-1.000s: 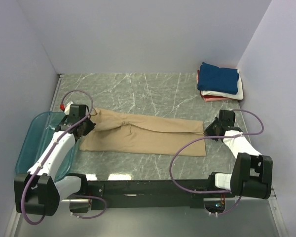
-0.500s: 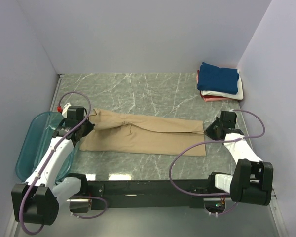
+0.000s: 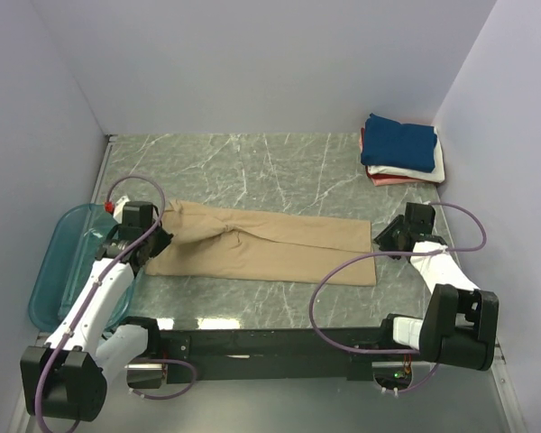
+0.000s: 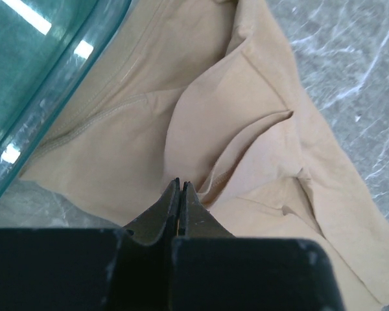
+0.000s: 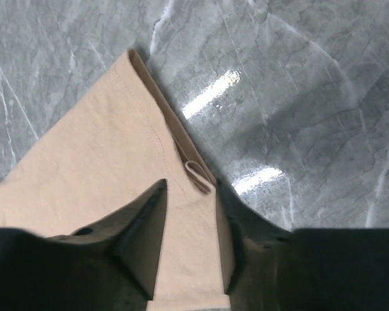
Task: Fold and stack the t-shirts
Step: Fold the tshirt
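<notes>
Two grippers are sitting at opposite ends of one pair of tan trousers, which is lying stretched in a long band across the middle of the marble table. At the left of the top view, a translucent teal tub is sitting just beside the trousers' left end, and the left arm is reaching over it. The left gripper is hanging over a rumpled fold there with its jaws pressed together; whether any cloth is pinched between them I cannot tell. Further right, a purple cable is looping over the trousers' lower right corner. The right gripper is standing with its jaws apart, straddling the trousers' right edge, where a small curl of hem is lying between the fingers. In the upper right corner, a stack of folded t-shirts, navy over white and red, is sitting well apart.
</notes>
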Available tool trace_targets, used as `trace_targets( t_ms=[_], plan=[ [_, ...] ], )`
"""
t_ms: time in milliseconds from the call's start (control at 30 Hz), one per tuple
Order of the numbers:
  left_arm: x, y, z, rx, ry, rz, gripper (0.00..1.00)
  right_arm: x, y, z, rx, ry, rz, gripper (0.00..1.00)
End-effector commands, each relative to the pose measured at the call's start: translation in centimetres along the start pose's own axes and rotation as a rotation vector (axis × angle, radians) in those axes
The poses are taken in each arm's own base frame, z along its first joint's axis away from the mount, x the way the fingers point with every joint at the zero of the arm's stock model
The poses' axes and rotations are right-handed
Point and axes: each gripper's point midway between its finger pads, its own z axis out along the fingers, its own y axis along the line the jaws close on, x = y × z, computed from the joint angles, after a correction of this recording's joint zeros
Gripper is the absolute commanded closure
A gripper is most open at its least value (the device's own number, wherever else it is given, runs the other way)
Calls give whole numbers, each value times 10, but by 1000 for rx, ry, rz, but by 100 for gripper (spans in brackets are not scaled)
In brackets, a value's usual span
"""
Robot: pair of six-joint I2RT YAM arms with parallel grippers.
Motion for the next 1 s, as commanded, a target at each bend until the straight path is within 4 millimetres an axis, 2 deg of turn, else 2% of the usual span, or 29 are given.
trace_targets(
  t_ms=[0, 167, 333, 367, 567, 733, 967],
  plan=[
    [7, -1, 4, 20, 23, -22, 99, -12, 9, -1, -31, -34, 12, 55],
    [13, 0, 6, 33, 34, -34, 100, -19, 27, -1, -97, -37, 3, 53],
    [14, 0, 7, 36, 37, -31, 99, -22, 30, 11, -88, -3, 0, 53],
    [15, 1, 7, 36, 39, -26, 100, -21, 32, 11, -95, 3, -2, 56],
    [18, 0, 9, 43, 47, -25, 100, -5, 23, 10, -46, 4, -3, 57],
    [18, 0, 10, 44, 51, -26, 100, -3, 13, 1, -24, -32, 7, 57],
    [18, 0, 10, 46, 46, -22, 100, 7, 11, 1, -36, -8, 16, 57]
  ],
)
